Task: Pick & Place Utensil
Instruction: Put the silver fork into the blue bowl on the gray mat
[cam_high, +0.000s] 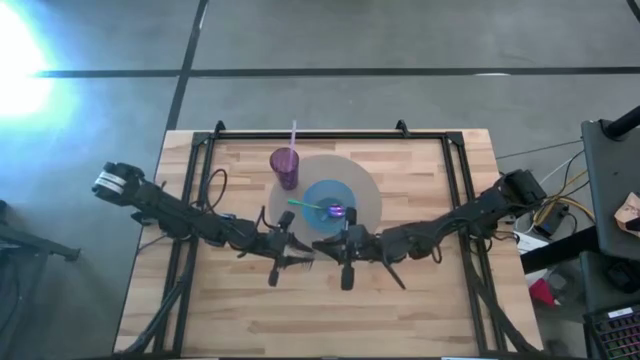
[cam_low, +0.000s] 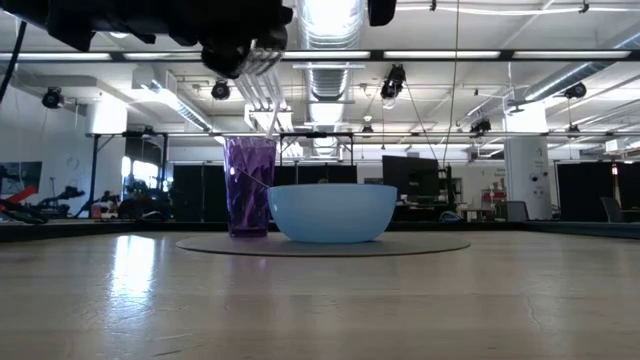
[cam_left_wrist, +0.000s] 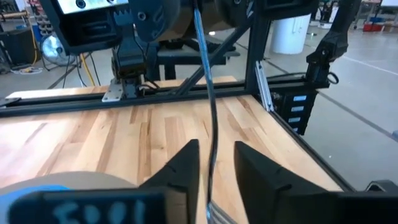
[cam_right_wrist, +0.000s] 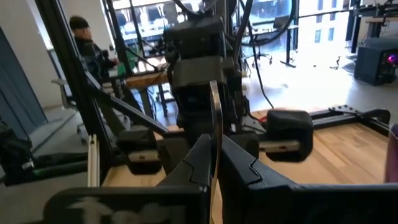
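Note:
A clear fork (cam_high: 297, 260) hangs in the air between my two grippers, which meet above the table's middle, near of the mat. My right gripper (cam_right_wrist: 214, 158) is shut on the fork's thin handle. My left gripper (cam_left_wrist: 216, 165) is open, with one finger on either side of the handle (cam_left_wrist: 211, 124); I cannot tell whether either finger touches it. The tine end (cam_low: 262, 70) shows at the left gripper in the low view. A blue bowl (cam_high: 328, 198) and a purple cup (cam_high: 285, 165) stand on a round grey mat (cam_high: 368, 190). My right gripper pinches the fork's handle (cam_right_wrist: 215, 118) between its two fingers. The fingers come level from the table's right side and lie along the handle. The fork reaches on toward the left gripper and is lifted clear of the table.
The bowl (cam_low: 332, 212) holds a green-handled utensil (cam_high: 303, 205) and a small purple thing (cam_high: 338, 211). A straw (cam_high: 294, 135) stands in the cup (cam_low: 249, 185). A black frame (cam_high: 455, 170) runs along the table's far and side edges. Bare wood lies near of the grippers.

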